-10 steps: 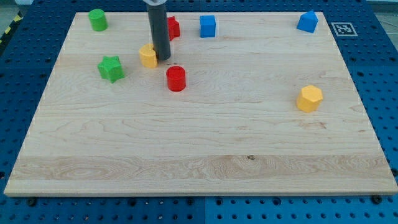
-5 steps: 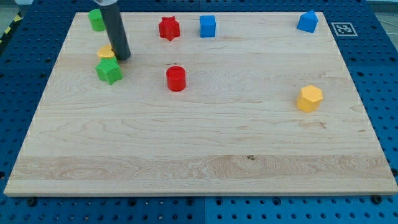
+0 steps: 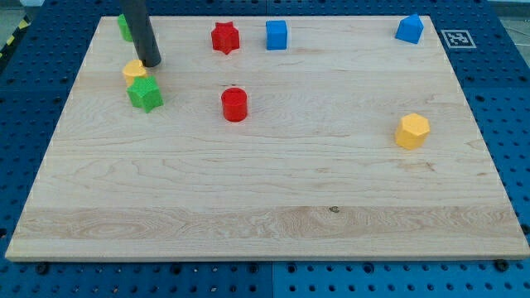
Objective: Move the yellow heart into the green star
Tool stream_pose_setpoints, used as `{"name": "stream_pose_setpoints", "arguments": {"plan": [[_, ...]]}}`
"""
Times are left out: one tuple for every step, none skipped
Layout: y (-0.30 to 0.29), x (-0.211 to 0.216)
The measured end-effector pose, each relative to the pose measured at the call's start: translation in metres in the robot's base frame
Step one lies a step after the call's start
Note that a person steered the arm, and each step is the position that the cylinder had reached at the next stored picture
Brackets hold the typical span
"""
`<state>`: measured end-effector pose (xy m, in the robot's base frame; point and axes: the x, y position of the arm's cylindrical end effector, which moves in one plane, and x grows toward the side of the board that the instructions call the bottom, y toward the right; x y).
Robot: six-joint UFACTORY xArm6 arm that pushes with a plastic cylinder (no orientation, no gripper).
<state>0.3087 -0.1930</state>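
Note:
The yellow heart (image 3: 133, 69) lies near the view's top left and touches the top of the green star (image 3: 145, 93). My tip (image 3: 151, 61) is just right of and slightly above the yellow heart, close to it; whether it touches is unclear. The rod rises from there to the top edge.
A green cylinder (image 3: 123, 26) stands at the top left, partly behind the rod. A red star (image 3: 224, 36) and a blue cube (image 3: 277, 35) sit along the top, a blue block (image 3: 409, 29) at top right. A red cylinder (image 3: 234, 104) is mid-left, a yellow hexagon (image 3: 411, 131) at right.
My tip pushed the yellow heart left from beside the red cylinder area to the green star, then drew back slightly up and left. The green star shifted a little left.

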Motion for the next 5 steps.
{"name": "stream_pose_setpoints", "arguments": {"plan": [[-0.007,0.002],[-0.007,0.011],[-0.003,0.022],[-0.003,0.033],[-0.003,0.048]]}}
